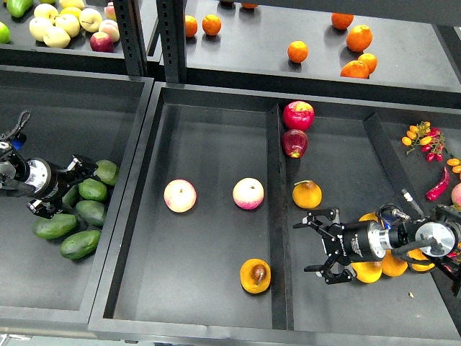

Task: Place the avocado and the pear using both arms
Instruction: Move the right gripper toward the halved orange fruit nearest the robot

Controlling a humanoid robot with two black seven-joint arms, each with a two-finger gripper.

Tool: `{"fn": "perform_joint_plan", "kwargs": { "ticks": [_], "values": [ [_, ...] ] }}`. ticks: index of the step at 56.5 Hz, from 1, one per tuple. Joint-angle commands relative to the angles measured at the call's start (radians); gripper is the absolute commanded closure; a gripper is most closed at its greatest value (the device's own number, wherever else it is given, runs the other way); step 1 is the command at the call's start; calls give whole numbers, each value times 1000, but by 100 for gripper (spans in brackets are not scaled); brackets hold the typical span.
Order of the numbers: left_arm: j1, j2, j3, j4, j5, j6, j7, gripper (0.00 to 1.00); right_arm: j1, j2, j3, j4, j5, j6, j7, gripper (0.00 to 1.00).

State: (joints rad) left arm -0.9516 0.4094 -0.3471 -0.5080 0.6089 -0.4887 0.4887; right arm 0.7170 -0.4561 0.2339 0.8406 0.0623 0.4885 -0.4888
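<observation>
The pear point(256, 275), orange-yellow with a dark brown blotch, lies at the front of the middle tray point(209, 130), close to its right divider. My right gripper point(318, 247) is open and empty, just right of that divider and slightly above the pear's level in the view. My left gripper point(74, 182) is at the pile of green avocados point(81, 244) in the left tray. A darker green avocado point(70, 196) shows right at its fingers. The fingers are open and do not hold it.
Two pale pink-yellow apples point(180, 195) point(248, 193) lie mid-tray. Two red apples point(298, 115) and a stemmed orange pear point(307, 194) lie in the right tray, with orange fruit point(392, 265) under my right wrist. Chillies point(436, 185) are far right. Shelf uprights point(130, 36) stand behind.
</observation>
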Motion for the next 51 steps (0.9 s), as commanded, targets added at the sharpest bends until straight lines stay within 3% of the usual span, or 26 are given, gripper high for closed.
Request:
{"fn": "perform_joint_plan", "kwargs": {
  "ticks": [1, 51],
  "values": [
    [-4, -1, -12, 0, -1, 0, 0, 1, -1, 40, -22, -2, -10, 0, 0, 1],
    [-7, -11, -35, -7, -8, 0, 0, 1, -34, 158, -82, -109, -36, 0, 0, 1]
  ]
}}
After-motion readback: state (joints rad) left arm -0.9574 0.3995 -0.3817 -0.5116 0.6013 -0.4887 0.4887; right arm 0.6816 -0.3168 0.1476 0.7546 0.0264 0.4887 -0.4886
